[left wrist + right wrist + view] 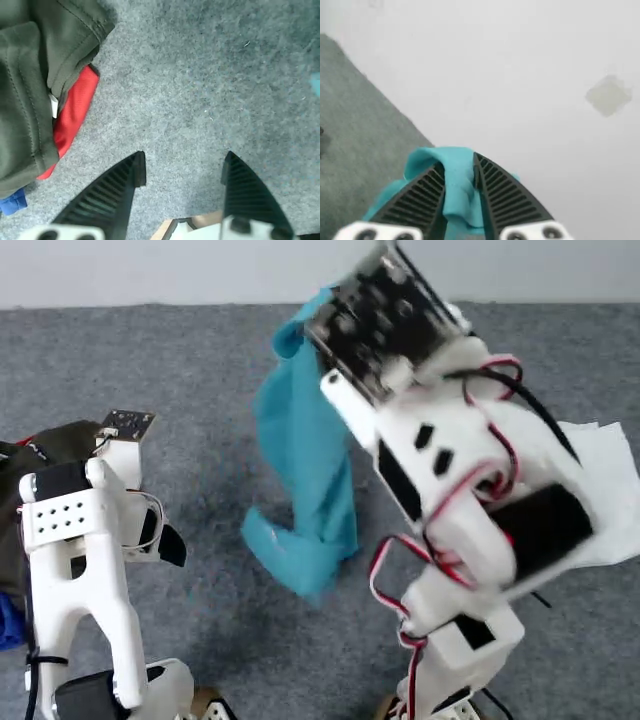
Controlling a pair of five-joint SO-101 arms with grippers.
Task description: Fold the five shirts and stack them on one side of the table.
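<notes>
Limp, light teal fabric shirt is clamped at a bunched edge by right gripper; left gripper, spread and empty, is likely needed at a shoulder.

The teal shirt blurs at its lower end, its top hidden behind the right arm; that arm covers part of the white shirt; the olive shirt hides most of the red shirt; the blue shirt is cut off.
</notes>
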